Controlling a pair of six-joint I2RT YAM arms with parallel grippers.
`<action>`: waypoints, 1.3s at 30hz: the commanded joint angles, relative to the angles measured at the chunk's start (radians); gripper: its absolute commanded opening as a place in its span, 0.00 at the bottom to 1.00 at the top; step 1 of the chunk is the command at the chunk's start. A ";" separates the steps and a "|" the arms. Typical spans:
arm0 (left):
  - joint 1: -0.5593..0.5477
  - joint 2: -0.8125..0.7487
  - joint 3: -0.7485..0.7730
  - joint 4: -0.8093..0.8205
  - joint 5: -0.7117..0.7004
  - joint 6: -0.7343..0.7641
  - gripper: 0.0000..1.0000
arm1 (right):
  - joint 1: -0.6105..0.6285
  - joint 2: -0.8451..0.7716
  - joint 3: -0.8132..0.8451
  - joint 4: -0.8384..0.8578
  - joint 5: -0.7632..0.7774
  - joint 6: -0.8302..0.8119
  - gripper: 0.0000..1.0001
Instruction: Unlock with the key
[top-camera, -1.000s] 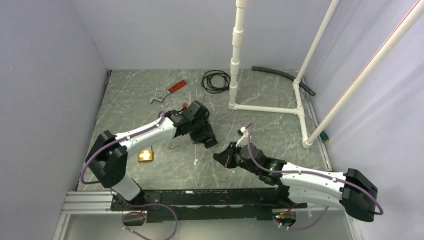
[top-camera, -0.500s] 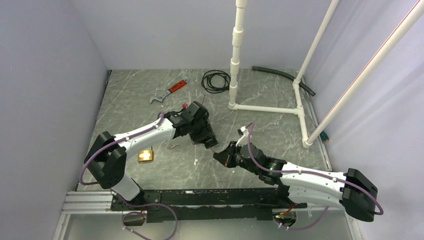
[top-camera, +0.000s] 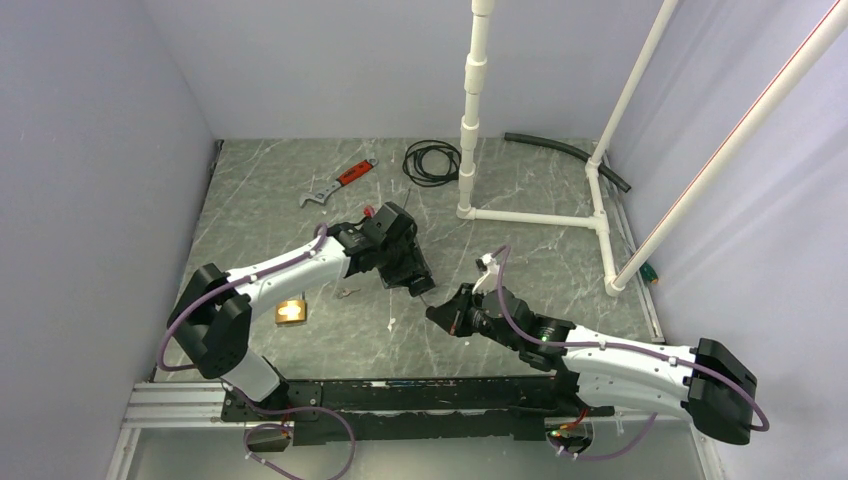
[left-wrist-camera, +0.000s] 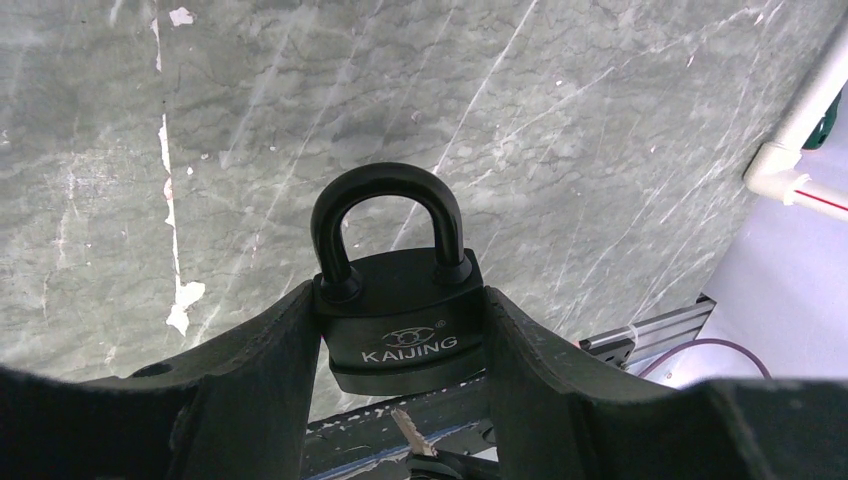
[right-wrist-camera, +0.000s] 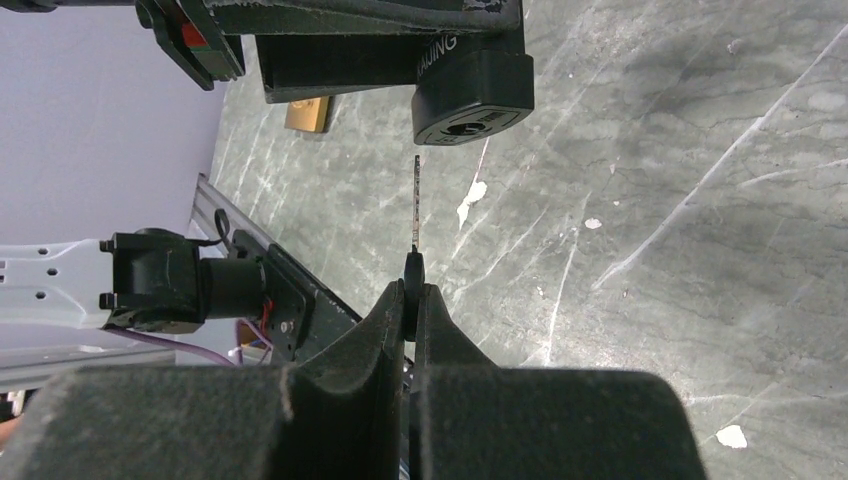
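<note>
Just short of the padlock (left-wrist-camera: 400, 325), the right gripper (right-wrist-camera: 411, 300) is pinching the key (right-wrist-camera: 415, 205), aiming it at the keyhole (right-wrist-camera: 462, 128). The left gripper (top-camera: 418, 283) is clamping the padlock body, apparently steadying it for insertion.

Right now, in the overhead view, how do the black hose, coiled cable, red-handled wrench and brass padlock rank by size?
1. black hose, longest.
2-3. red-handled wrench and coiled cable: roughly alike; wrench longer, coil wider.
4. brass padlock, smallest.
</note>
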 joint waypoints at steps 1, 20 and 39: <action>-0.003 -0.065 0.024 0.040 -0.019 -0.011 0.00 | 0.006 -0.013 -0.004 0.005 0.010 0.021 0.00; 0.013 -0.059 0.015 0.068 0.000 -0.010 0.00 | 0.006 0.030 0.027 0.011 0.059 0.035 0.00; 0.012 -0.060 -0.013 0.103 0.023 -0.020 0.00 | 0.006 0.040 0.059 0.020 0.067 0.002 0.00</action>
